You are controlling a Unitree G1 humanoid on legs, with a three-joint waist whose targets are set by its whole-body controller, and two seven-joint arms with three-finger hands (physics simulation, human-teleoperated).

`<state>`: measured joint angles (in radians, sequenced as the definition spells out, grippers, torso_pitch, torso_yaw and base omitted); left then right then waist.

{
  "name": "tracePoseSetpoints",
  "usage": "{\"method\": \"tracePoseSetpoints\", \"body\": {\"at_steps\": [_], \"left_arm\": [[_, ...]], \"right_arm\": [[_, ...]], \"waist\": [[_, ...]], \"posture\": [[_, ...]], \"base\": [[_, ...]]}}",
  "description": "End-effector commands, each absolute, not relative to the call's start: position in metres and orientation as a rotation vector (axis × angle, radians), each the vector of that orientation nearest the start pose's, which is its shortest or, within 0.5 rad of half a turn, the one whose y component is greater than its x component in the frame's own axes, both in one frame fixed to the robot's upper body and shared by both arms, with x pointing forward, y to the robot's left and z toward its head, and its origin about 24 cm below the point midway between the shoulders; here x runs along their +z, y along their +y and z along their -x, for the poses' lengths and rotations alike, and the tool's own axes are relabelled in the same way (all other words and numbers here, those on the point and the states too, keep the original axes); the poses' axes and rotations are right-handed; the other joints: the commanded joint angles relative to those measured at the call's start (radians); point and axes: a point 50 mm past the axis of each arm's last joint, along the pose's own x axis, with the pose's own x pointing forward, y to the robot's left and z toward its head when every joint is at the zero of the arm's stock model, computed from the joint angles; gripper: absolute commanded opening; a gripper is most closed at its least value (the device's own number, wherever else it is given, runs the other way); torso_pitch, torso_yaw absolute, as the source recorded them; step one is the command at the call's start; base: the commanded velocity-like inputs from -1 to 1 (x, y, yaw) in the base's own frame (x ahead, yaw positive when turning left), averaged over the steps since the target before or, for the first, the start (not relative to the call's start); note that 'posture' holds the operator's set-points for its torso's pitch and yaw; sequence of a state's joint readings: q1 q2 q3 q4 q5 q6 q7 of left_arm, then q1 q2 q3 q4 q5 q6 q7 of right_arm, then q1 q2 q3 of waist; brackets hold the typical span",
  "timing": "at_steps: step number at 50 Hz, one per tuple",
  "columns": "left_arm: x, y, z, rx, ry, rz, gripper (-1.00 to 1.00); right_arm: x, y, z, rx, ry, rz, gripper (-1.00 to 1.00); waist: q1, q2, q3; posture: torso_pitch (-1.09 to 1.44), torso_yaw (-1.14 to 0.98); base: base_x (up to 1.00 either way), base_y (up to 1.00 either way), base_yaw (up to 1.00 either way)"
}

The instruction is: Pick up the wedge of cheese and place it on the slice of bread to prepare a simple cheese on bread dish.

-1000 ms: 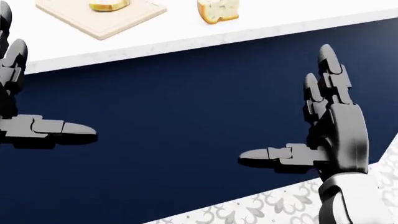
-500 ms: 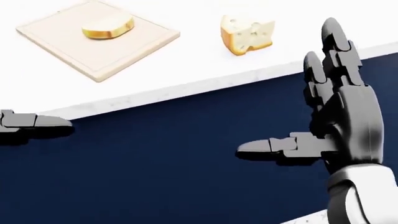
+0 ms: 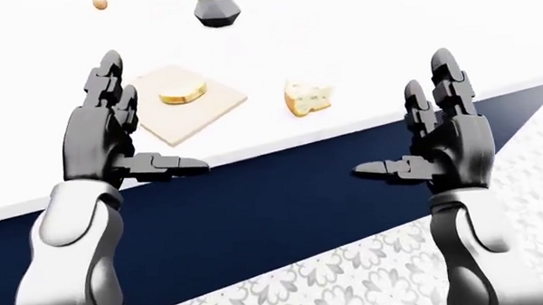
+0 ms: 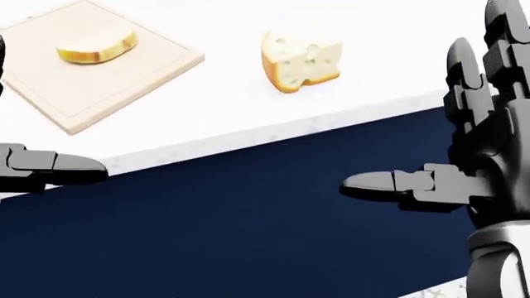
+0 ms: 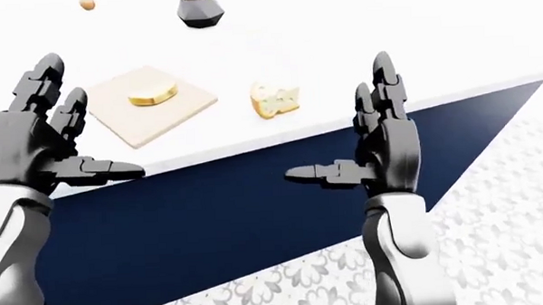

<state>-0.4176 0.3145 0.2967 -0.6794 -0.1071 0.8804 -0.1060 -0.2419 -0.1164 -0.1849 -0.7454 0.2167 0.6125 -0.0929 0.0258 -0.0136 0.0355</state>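
Observation:
A pale yellow wedge of cheese (image 4: 300, 61) with holes stands on the white counter (image 4: 248, 118), near its edge. To its left a slice of bread (image 4: 97, 45) lies on a beige cutting board (image 4: 124, 84). My right hand (image 3: 425, 137) is raised and open, palm inward, below and right of the cheese and apart from it. My left hand (image 3: 131, 140) is also open, held in front of the board's left part in the left-eye view. Neither hand holds anything.
The counter's dark blue face (image 3: 255, 207) fills the lower middle, with patterned floor tiles (image 3: 348, 279) beneath. A dark faceted pot (image 3: 218, 10) and a small brown egg-like object (image 3: 99, 2) sit near the top of the left-eye view.
The whole picture has shifted down: more counter top shows and board and cheese sit lower and larger in the head view. My right hand has risen and moved right in the view.

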Motion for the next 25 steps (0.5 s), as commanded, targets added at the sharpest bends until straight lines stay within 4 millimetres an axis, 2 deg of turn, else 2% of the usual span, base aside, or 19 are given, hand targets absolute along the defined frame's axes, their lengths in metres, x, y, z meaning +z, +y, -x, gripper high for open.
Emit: {"method": "tracePoseSetpoints", "body": {"at_steps": [1,5,6,7,8,11,13,15,16,18,20,22,23,25], "left_arm": [[0.2424,0.2079,-0.2544,0.061,-0.301,-0.191,1.00],[0.2429,0.2074,-0.2552,0.060,-0.302,-0.192,1.00],[0.2429,0.2075,-0.2557,0.061,-0.301,-0.192,1.00],[0.2423,0.2076,-0.2557,0.061,-0.300,-0.192,1.00],[0.2416,0.2076,-0.2554,0.060,-0.300,-0.192,1.00],[0.2408,0.2072,-0.2553,0.060,-0.298,-0.191,1.00],[0.2409,0.2067,-0.2547,0.058,-0.298,-0.192,1.00],[0.2405,0.2066,-0.2545,0.058,-0.297,-0.192,1.00],[0.2403,0.2065,-0.2546,0.058,-0.297,-0.192,1.00],[0.2404,0.2064,-0.2553,0.058,-0.298,-0.192,1.00],[0.2404,0.2066,-0.2558,0.058,-0.298,-0.193,1.00],[0.2401,0.2072,-0.2559,0.059,-0.297,-0.193,1.00],[0.2401,0.2075,-0.2559,0.059,-0.298,-0.193,1.00],[0.2401,0.2078,-0.2558,0.060,-0.298,-0.193,1.00]], "right_arm": [[0.2195,-0.1757,-0.2349,-0.061,-0.446,-0.068,1.00],[0.2202,-0.1760,-0.2349,-0.065,-0.447,-0.055,1.00],[0.2202,-0.1757,-0.2345,-0.064,-0.450,-0.058,1.00],[0.2187,-0.1754,-0.2347,-0.063,-0.447,-0.057,1.00],[0.2186,-0.1752,-0.2344,-0.061,-0.447,-0.058,1.00],[0.2187,-0.1753,-0.2341,-0.064,-0.448,-0.060,1.00],[0.2183,-0.1756,-0.2340,-0.066,-0.448,-0.061,1.00],[0.2183,-0.1772,-0.2338,-0.072,-0.451,-0.071,1.00],[0.2181,-0.1776,-0.2341,-0.075,-0.450,-0.072,1.00],[0.2179,-0.1777,-0.2346,-0.077,-0.446,-0.067,1.00],[0.2169,-0.1775,-0.2348,-0.078,-0.445,-0.064,1.00],[0.2170,-0.1772,-0.2344,-0.078,-0.445,-0.065,1.00],[0.2170,-0.1770,-0.2344,-0.076,-0.446,-0.063,1.00],[0.2169,-0.1774,-0.2343,-0.077,-0.446,-0.063,1.00]], "waist": [[-0.005,0.003,-0.021],[-0.020,0.020,-0.025],[-0.016,0.027,-0.039],[-0.001,0.033,-0.026],[-0.005,0.030,-0.017],[-0.008,0.011,-0.029],[-0.010,0.010,-0.023],[-0.034,0.013,-0.011],[-0.035,0.018,-0.014],[-0.041,0.063,-0.026],[-0.035,0.045,-0.006],[-0.040,0.030,-0.014],[-0.038,0.035,-0.034],[-0.029,0.035,-0.014]], "posture": [[0.00,0.00],[0.00,0.00],[0.00,0.00],[0.00,0.00],[0.00,0.00],[0.00,0.00],[0.00,0.00],[0.00,0.00],[0.00,0.00],[0.00,0.00],[0.00,0.00],[0.00,0.00],[0.00,0.00],[0.00,0.00]], "base": [[0.00,0.00,0.00],[0.00,0.00,0.00],[0.00,0.00,0.23],[0.00,0.00,0.80],[0.00,0.00,1.00],[0.00,0.00,1.00],[0.00,0.00,1.00],[0.00,0.00,0.26],[0.00,0.00,0.00],[0.00,0.00,0.00],[0.00,0.00,0.00],[0.00,0.00,0.00],[0.09,0.00,0.00],[0.12,0.00,0.00]]}}
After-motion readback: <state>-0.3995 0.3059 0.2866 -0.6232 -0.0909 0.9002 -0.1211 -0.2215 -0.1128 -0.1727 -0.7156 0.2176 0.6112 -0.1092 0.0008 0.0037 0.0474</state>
